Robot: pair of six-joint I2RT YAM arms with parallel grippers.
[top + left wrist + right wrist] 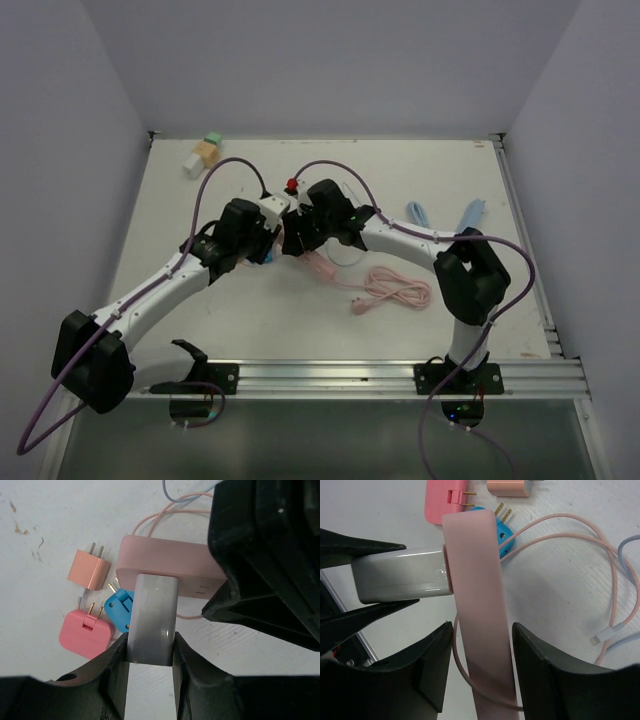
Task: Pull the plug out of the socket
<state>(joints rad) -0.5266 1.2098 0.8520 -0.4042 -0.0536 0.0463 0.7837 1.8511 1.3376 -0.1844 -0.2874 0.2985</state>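
White tabletop [250, 320] is seen below. The grey plug [152, 615] is clenched by the left gripper [150, 642], the pink socket [475, 605] is between the right gripper's closing fingers.

Nothing legible is showing in any view. The pink socket [170, 562], sitting just beyond the fingertips of the left gripper [150, 650], is bearing a few tiny faint marks on its side face, too small to read. They are sitting just beside the grey plug [152, 615] clamped between those fingers.
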